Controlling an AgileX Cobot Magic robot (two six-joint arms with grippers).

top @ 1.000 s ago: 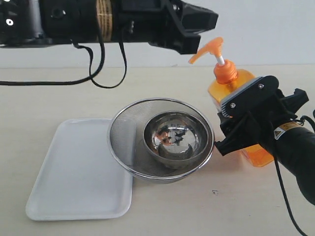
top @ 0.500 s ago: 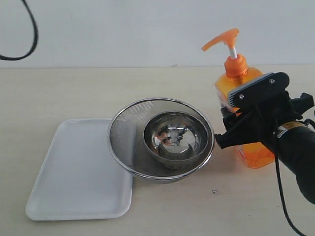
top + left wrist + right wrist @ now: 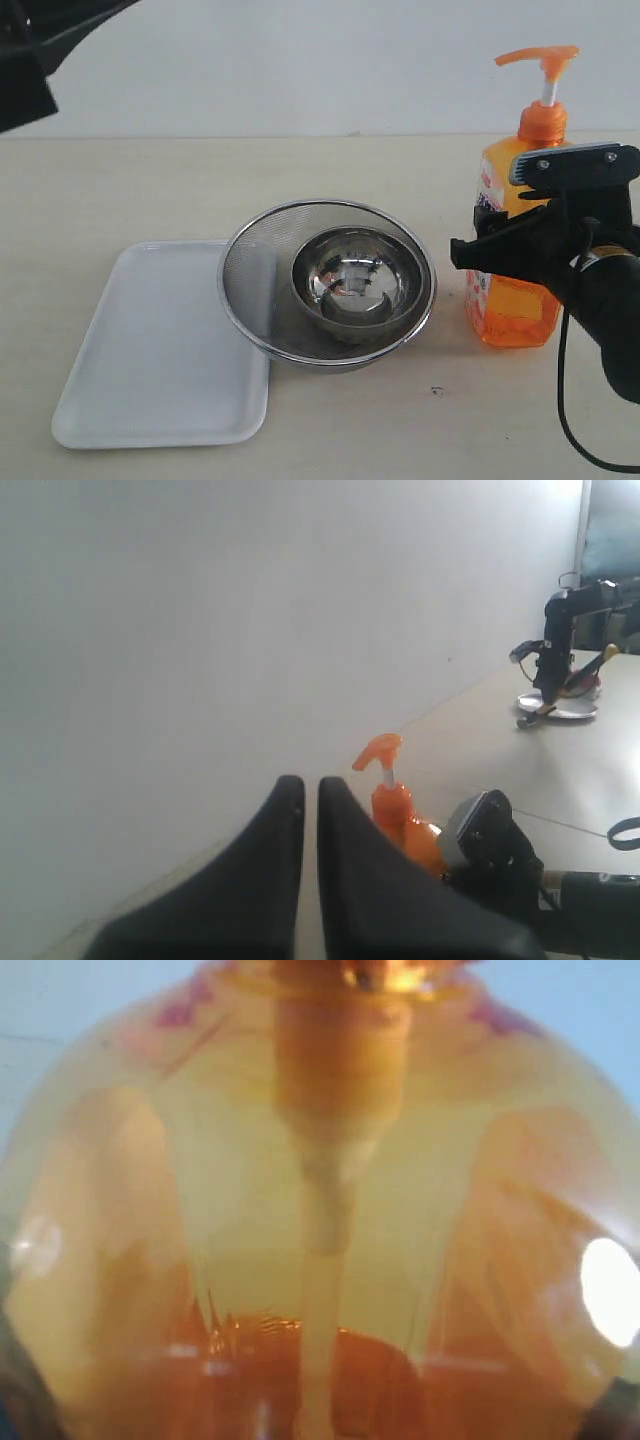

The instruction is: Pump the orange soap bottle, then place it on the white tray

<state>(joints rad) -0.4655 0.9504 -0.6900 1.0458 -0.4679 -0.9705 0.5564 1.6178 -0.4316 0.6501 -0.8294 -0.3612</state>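
White tray (image 3: 150, 380), nearest, at 8 o'clock: bare, and its far corner slips under the mesh bowl (image 3: 250, 290). The mesh bowl sits mid-view with a smaller steel bowl (image 3: 352, 275) nested inside.

Orange soap bottle (image 3: 510, 305) at 3 o'clock: upright, base on or just above the tabletop (image 3: 400, 430), well apart from the tray. Right claw (image 3: 505, 215) is clasped round its mid-body, one jaw each side. The pump head is up.

Handling, judged: part full, so bottom-heavy. The walls are smooth plastic, likely slick and slightly yielding. It is tall enough to tip. The best hold is across the body below the shoulder, never by the thin white stem.

Left claw (image 3: 305, 785), off at 10 o'clock: fingers pressed together, nothing between them.

The tabletop is pale, matt and level. Behind it stands a plain white wall (image 3: 300, 60).
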